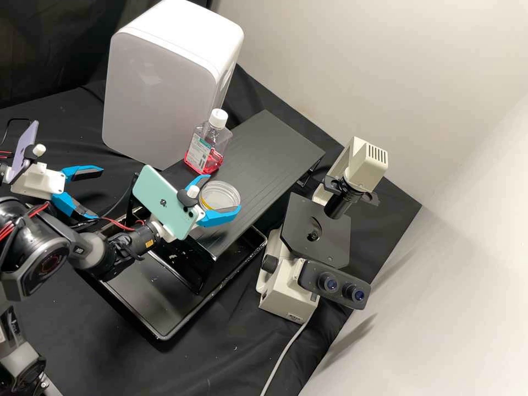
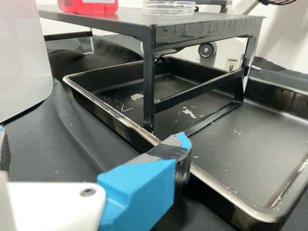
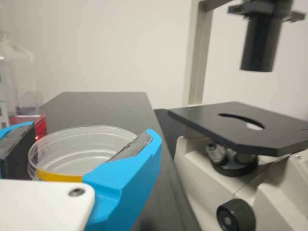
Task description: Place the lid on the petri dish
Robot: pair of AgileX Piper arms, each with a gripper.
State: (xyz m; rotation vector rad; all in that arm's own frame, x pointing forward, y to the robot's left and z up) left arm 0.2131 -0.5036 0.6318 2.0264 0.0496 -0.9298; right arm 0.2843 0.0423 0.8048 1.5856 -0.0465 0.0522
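Here, a clear petri dish [image 3: 79,151] is seen resting on top of a raised black shelf [image 1: 275,148], close to the shelf edge nearest the arms. The clear lid with a yellow band is held by the right gripper [image 1: 223,194], which is positioned above the dish. Farther back on the shelf, a capped flask [image 1: 208,144] of red liquid is stood just apart from the dish. The left gripper [image 1: 98,193] is positioned well off the shelf's side, low over the black-draped surface [image 1: 82,341], its two blue fingers [image 1: 82,172] spread wide with nothing between them. The shelf itself is stood in a shallow black tray [image 1: 148,300], whose floor is flecked with pale marks. A tall white box-shaped unit [image 1: 165,77] is placed behind the shelf, at the flask's end. A white microscope [image 1: 283,286] is set just beyond the shelf's opposite side, its black stage turned toward the shelf.
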